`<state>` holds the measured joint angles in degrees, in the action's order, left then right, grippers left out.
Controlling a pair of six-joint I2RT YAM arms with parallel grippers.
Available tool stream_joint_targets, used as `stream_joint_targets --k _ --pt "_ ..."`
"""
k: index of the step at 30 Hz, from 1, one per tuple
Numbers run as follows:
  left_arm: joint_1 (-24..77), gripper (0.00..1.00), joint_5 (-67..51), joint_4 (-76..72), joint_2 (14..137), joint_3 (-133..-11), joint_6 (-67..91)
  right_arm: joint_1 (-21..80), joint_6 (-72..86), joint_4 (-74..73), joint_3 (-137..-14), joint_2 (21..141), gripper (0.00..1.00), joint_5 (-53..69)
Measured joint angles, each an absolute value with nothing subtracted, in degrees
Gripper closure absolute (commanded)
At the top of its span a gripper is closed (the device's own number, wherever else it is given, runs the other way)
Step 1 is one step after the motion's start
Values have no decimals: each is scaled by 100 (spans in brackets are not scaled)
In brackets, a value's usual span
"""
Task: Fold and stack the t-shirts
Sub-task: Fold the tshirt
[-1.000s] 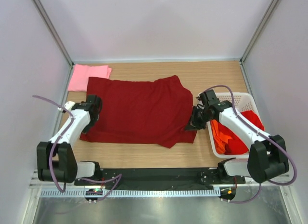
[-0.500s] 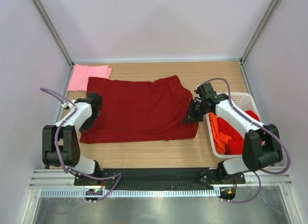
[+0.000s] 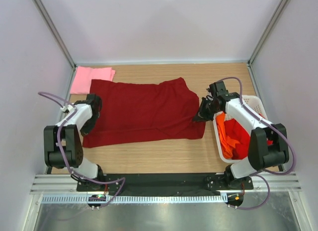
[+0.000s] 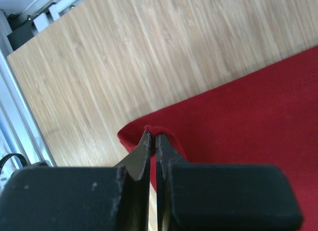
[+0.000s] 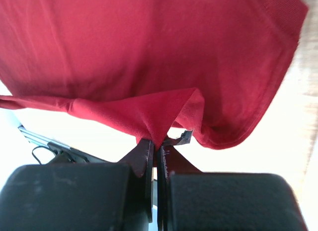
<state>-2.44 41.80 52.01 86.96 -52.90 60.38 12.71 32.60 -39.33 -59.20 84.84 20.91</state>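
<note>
**Tech A:** On the left arm (image 3: 78, 116) and the right arm (image 3: 243, 116), you see white link shells set between black joint housings.

**Tech B:** You also see a mauve cable (image 3: 49, 96) running off the left arm, and a matching right cable (image 3: 231, 78).

**Tech A:** At the left gripper (image 4: 153, 140) you find two matte black fingers (image 4: 139, 159). They are flat-faced, taper to thin tips, and sit on a blocky black body flecked with pale specks.

**Tech B:** You find the same black wedge-shaped pads (image 5: 141, 156) on the right gripper (image 5: 155, 147). Both arm bases mount on one black plate (image 3: 164, 180).
</note>
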Motion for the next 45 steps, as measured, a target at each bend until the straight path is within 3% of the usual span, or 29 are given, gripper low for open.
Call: stream_joint_targets --k 19,45 --pt "-244 100 4086 5081 9651 -5907 5887 1155 3188 -3575 -6265 9421 99 2333" --pt "-244 100 4021 5098 10180 -6423 5841 989 3153 -3557 -6547 9830 99 2397"
